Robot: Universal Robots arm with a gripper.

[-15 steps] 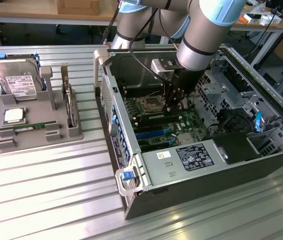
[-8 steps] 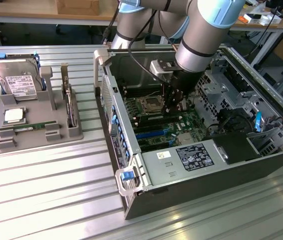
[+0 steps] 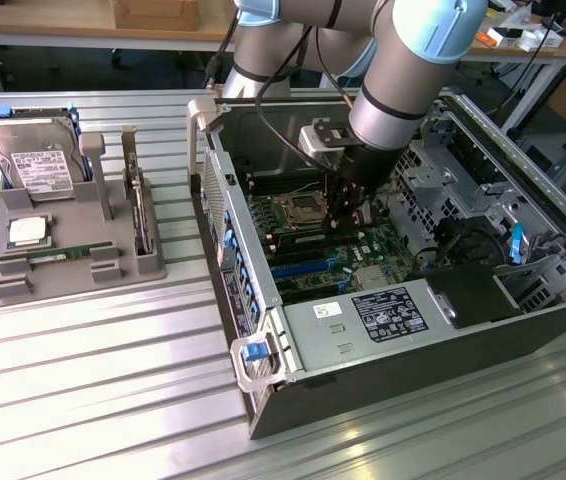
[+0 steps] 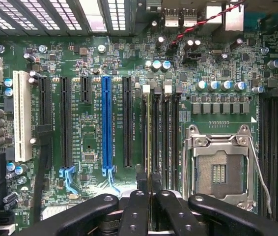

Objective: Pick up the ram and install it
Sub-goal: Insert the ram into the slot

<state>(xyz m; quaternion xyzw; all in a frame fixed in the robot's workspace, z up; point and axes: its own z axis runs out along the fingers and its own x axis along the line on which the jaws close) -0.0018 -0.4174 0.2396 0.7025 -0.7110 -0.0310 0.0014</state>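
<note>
In the wrist view the ram (image 4: 149, 132) shows edge-on as a thin green-yellow strip, standing along one of the black memory slots (image 4: 164, 132) beside the empty silver processor socket (image 4: 219, 169). My gripper (image 4: 150, 204) is shut on the ram's upper edge, with a black finger (image 4: 138, 214) on each side. I cannot tell whether the stick is fully seated or its end latches are shut. In the exterior view my gripper (image 3: 346, 222) reaches straight down into the open computer case (image 3: 383, 385), just at the exterior view's right of the socket (image 3: 298, 212).
A grey parts tray (image 3: 73, 285) at the exterior view's left holds a silver hard drive (image 3: 38, 165), a square processor chip (image 3: 26, 232) and a green stick (image 3: 58, 255) lying flat. Case walls, drive cages and cables surround the motherboard. A blue expansion slot (image 4: 107, 128) lies nearby.
</note>
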